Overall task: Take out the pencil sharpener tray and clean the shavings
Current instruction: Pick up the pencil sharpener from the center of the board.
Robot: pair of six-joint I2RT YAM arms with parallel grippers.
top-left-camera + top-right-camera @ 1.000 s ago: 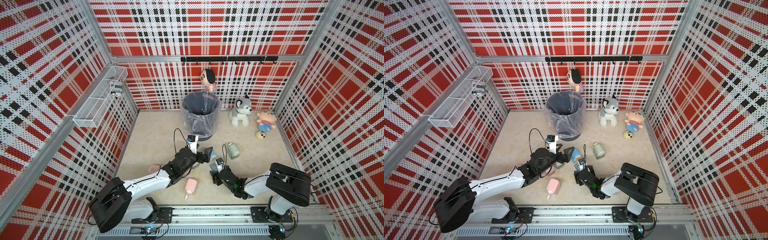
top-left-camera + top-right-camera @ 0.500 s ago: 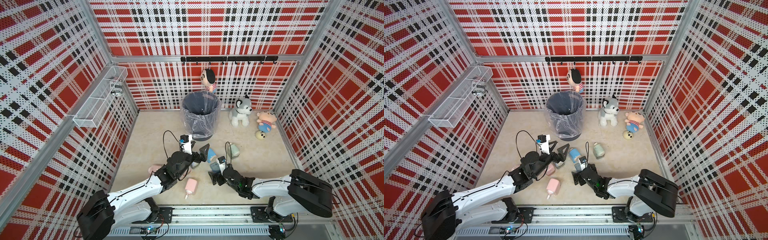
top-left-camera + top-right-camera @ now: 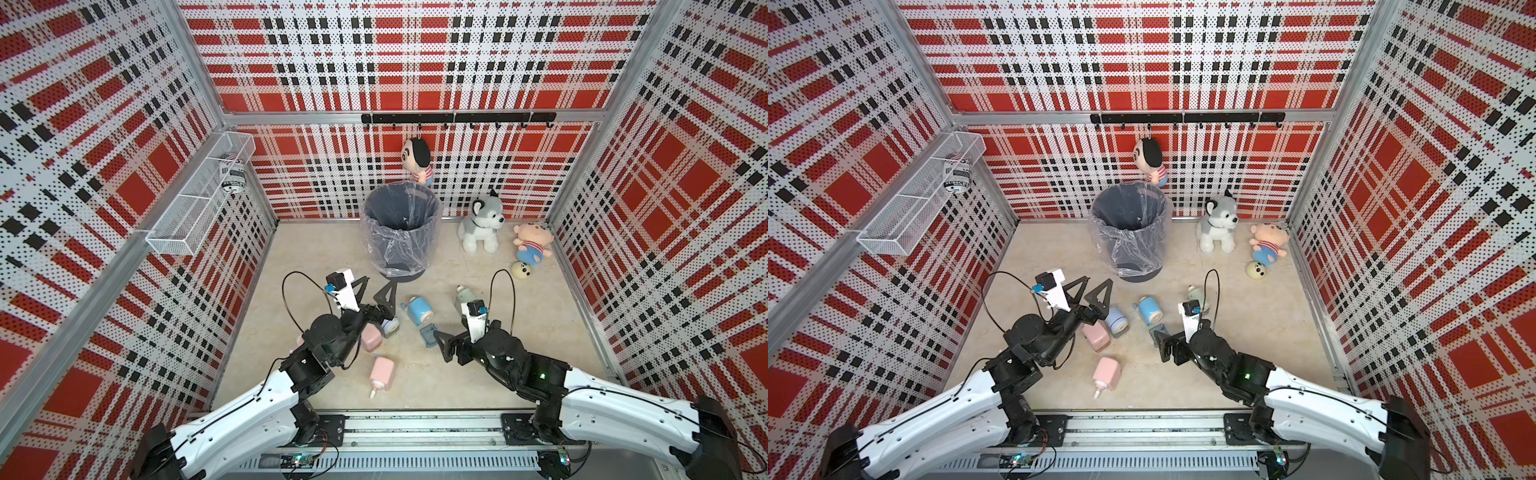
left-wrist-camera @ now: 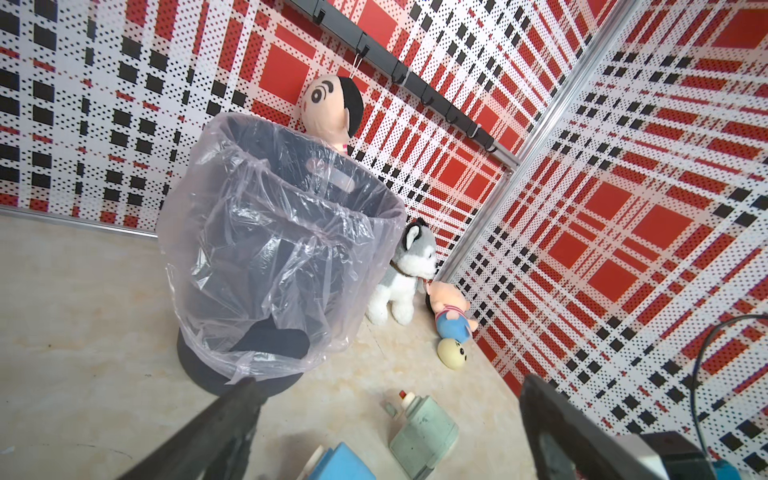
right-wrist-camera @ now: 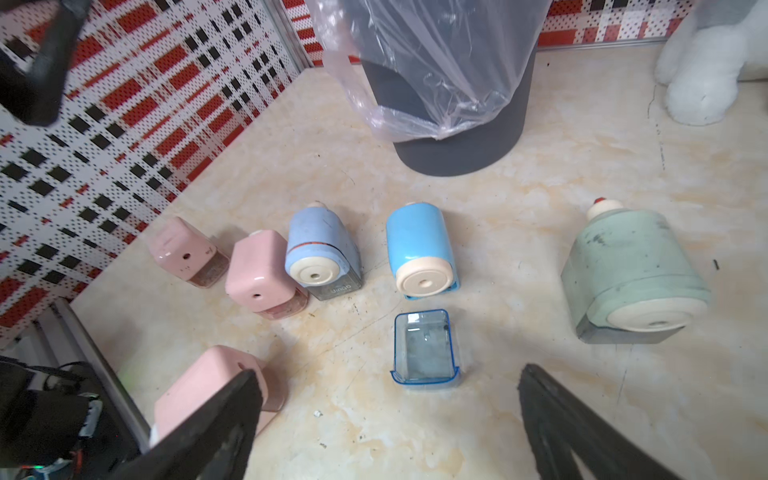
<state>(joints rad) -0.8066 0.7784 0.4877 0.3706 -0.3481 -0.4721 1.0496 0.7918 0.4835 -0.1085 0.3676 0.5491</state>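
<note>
Left gripper (image 3: 379, 284) and right gripper (image 5: 387, 370) gape empty; lettering on grey-blue sharpener (image 5: 322, 249) seems inverted, unreadable.

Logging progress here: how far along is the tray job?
Done: the clear blue plastic tray is out of the bright blue pencil sharpener, lying open side up before it, no shavings heap inside. In hand: nothing; the right gripper hangs by the tray, jaws open, and the left gripper is open too. Left: I cannot tell whether it was tipped into the plastic-lined grey bin; sliding it back in may remain.
</note>
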